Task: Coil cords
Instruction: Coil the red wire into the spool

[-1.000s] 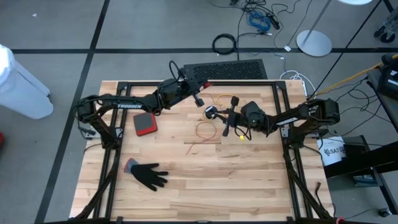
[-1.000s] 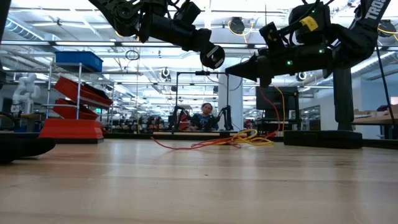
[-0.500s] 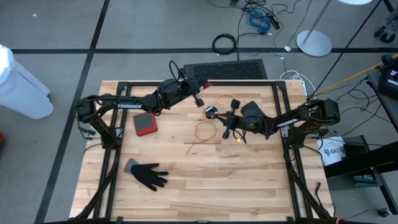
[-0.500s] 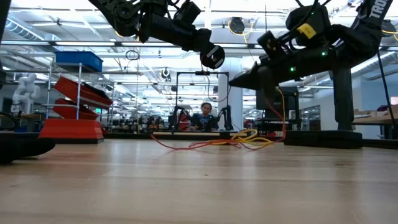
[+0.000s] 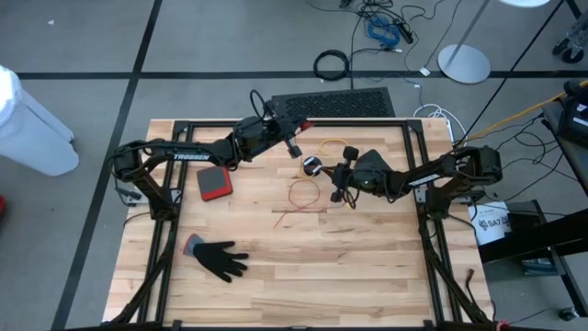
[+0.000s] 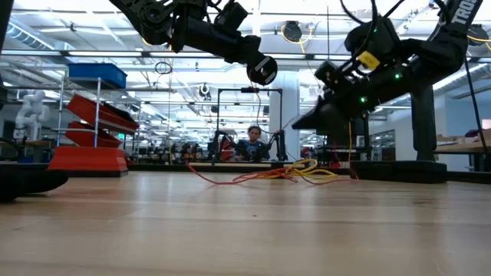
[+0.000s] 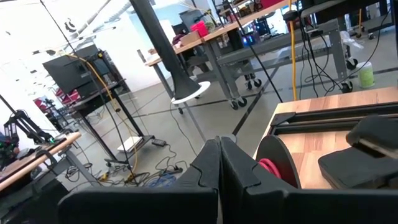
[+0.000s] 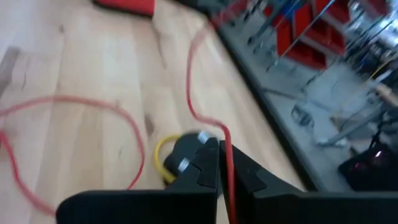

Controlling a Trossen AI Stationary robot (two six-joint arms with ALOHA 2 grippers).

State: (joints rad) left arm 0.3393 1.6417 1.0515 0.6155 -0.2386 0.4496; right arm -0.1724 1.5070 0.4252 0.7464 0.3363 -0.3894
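Observation:
A thin red-orange cord (image 5: 301,193) lies in a loose loop mid-table, with a tail (image 5: 280,223) toward the near side. A yellow-orange cord (image 5: 335,145) lies near the far edge, and a small black bundle (image 5: 312,165) sits between the two. My right gripper (image 5: 333,181) is shut just right of the loop, slanting down toward the table (image 6: 298,123). My left gripper (image 5: 296,147) hangs shut and level in the air above the far part of the table (image 6: 262,70), with the red-orange cord at its fingers. My right gripper has the red-orange cord (image 8: 227,168) in the seam between its two shut fingers, and the cord runs along them. The fingers slant down from the table's right side. Past the fingertips the cord runs toward my left gripper, and the rest lies slack on the wood in loops (image 8: 134,134).
A red square pad (image 5: 214,184) and a black glove (image 5: 220,260) lie on the table's left half. A black mat (image 5: 335,103) sits at the far edge, with a thick black cable ring (image 5: 332,64) on the floor beyond. Black frame rails (image 5: 165,239) run along both sides.
My right gripper has tipped from level to slanting downward and has sunk a little toward the table, over the red-orange loop.

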